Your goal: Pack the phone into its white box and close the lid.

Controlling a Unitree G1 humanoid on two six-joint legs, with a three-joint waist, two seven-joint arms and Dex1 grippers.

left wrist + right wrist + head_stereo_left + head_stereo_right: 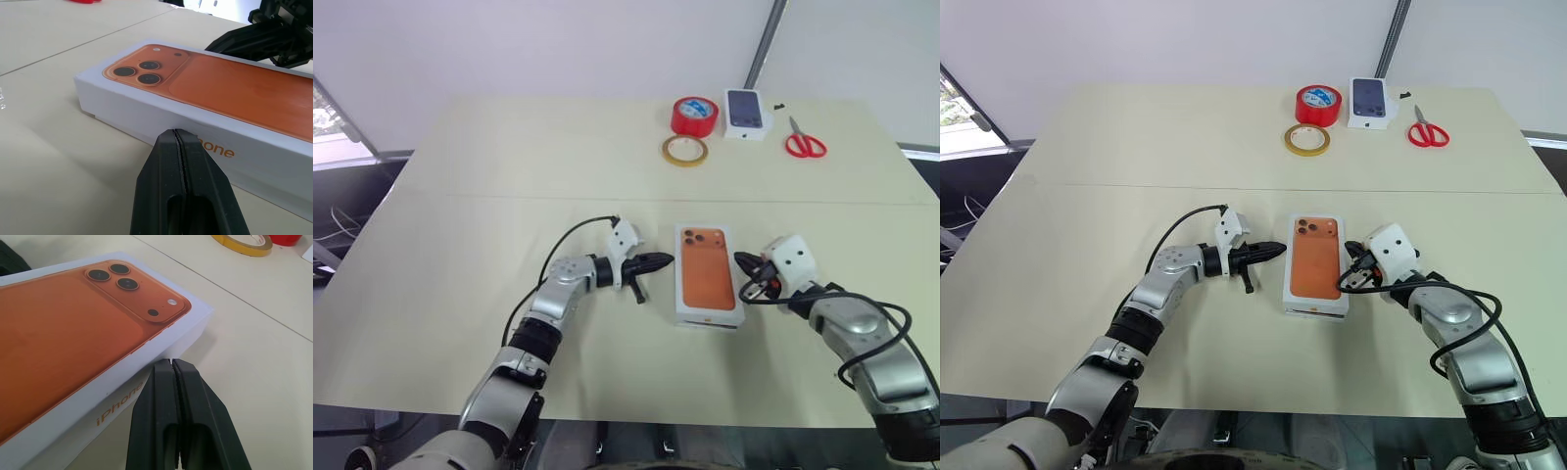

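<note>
The white box (pixel 707 277) lies closed on the bench (pixel 460 196), the lid (pixel 205 93) with the orange phone picture on top; its long axis runs away from the robot; the left gripper (pixel 658 261) and right gripper (pixel 744 262) flank its long sides, each with fingers pressed together and empty; both are about equally near, so I judge a final squeeze or check remains.

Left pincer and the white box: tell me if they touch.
Cannot tell. The left wrist view shows the shut left pincer tip against the white box side, no gap or contact plain.
</note>
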